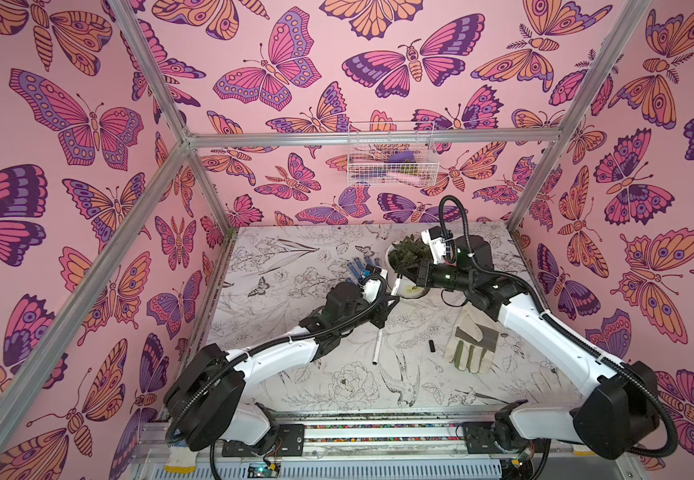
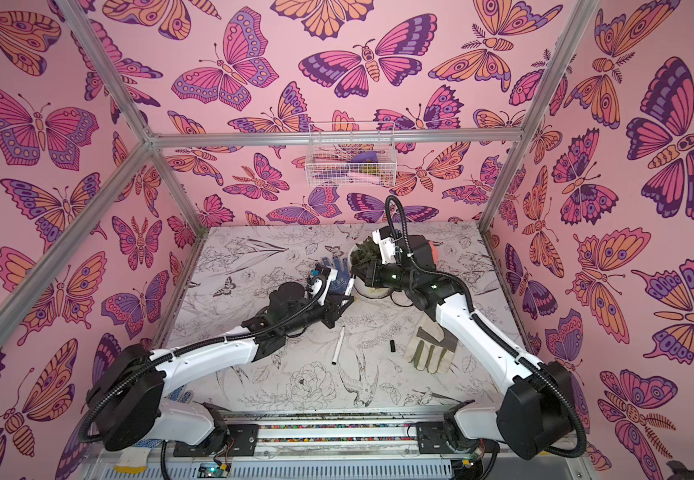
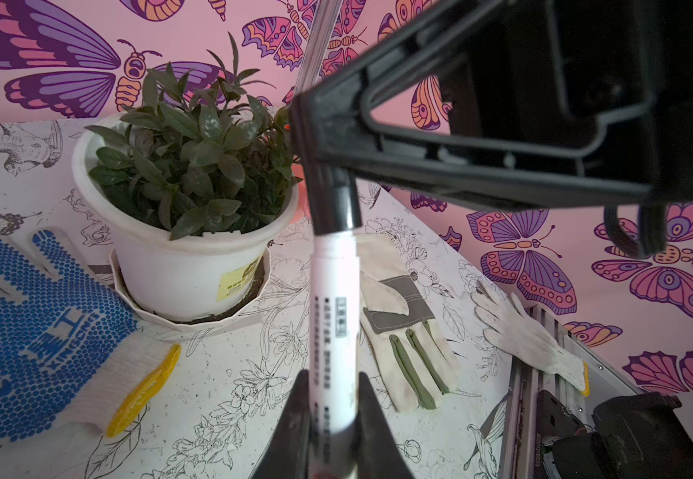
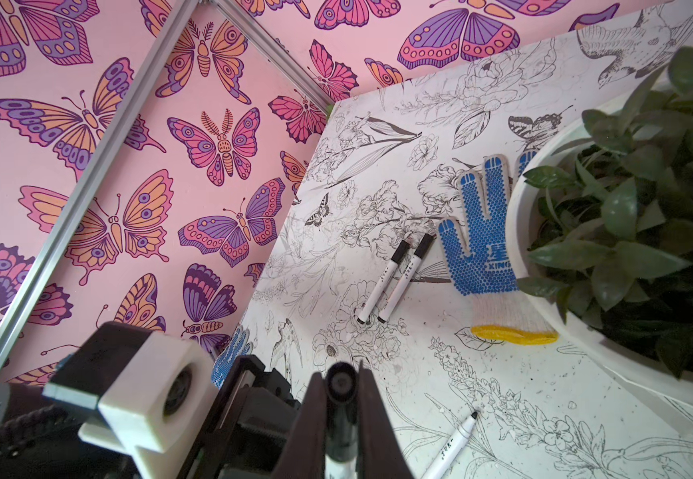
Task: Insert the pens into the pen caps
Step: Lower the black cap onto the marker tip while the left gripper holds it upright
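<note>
Above the flower-printed table, beside the plant pot toward its far edge, the left gripper clamps a pen mid-barrel. It is probably light, stiff and slick. The right gripper pinches its cap.

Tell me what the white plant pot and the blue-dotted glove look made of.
Plant pot: probably plastic, smooth matt white, with a thin moulded rim. Blue-dotted glove: knitted whitish fabric, ribbed at the yellow-edged cuff, with raised blue dots that look rubbery.
</note>
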Tool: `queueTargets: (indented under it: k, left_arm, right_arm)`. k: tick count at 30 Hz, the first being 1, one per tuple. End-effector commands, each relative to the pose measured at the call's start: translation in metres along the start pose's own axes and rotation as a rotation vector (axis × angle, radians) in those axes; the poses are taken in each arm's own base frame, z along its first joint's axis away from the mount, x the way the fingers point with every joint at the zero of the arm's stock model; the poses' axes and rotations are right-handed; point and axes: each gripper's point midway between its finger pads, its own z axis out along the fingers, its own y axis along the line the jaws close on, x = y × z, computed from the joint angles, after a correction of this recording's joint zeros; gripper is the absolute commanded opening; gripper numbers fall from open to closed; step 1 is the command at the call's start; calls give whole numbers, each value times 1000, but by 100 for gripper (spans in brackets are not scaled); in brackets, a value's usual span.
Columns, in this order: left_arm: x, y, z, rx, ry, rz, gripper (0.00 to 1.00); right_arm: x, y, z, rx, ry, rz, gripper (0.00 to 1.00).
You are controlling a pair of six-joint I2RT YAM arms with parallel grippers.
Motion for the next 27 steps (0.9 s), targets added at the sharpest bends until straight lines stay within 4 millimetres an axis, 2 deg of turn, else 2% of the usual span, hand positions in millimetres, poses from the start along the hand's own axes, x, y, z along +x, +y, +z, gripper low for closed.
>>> queueTargets:
  k: [1, 7, 16, 21, 24, 27]
  left_arm:
    - [-44, 5, 1, -21, -139, 49, 0]
    - [-72, 14, -6, -86, -257, 102, 0]
    - [-107, 10, -34, -129, -543, 251, 0]
    - [-113, 0, -38, -117, -576, 286, 0]
    - [-110, -10, -37, -106, -578, 341, 0]
    - [-105, -14, -37, -100, -578, 355, 0]
  right_arm:
    - [29, 19, -1, -116, 126, -14, 2]
    - [45, 27, -11, -147, 183, -48, 3]
    - [56, 42, -23, -157, 222, -164, 7]
    - [63, 53, -23, -169, 248, -222, 10]
    - [59, 56, -23, -168, 235, -226, 14]
    - [50, 57, -25, -144, 202, -239, 25]
